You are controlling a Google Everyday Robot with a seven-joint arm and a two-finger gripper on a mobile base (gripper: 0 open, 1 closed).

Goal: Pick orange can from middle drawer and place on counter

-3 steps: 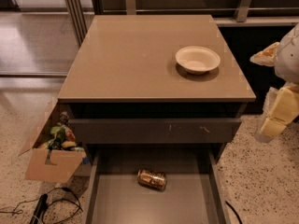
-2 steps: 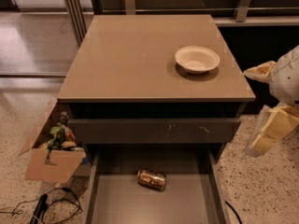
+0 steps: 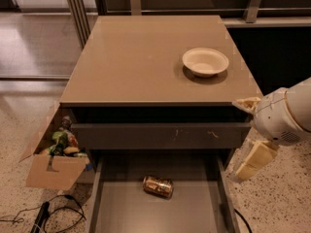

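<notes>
The orange can (image 3: pixel 158 186) lies on its side on the floor of the open middle drawer (image 3: pixel 121 205), near the drawer's middle. The tan counter (image 3: pixel 141 57) tops the dark grey cabinet. My gripper (image 3: pixel 249 132) hangs at the right, beside the cabinet's front right corner, at about the height of the closed upper drawer front. Its two cream fingers (image 3: pixel 254 160) stand wide apart and hold nothing. It is well to the right of the can and above it.
A white bowl (image 3: pixel 205 61) sits on the counter's right front part. An open cardboard box (image 3: pixel 48 169) with clutter stands on the floor left of the cabinet. Black cables (image 3: pixel 43 216) lie at the lower left. Railing posts stand behind the cabinet.
My arm has come down and to the left, from the right edge towards the cabinet's front right corner. The can, the bowl and the drawer have not moved.
</notes>
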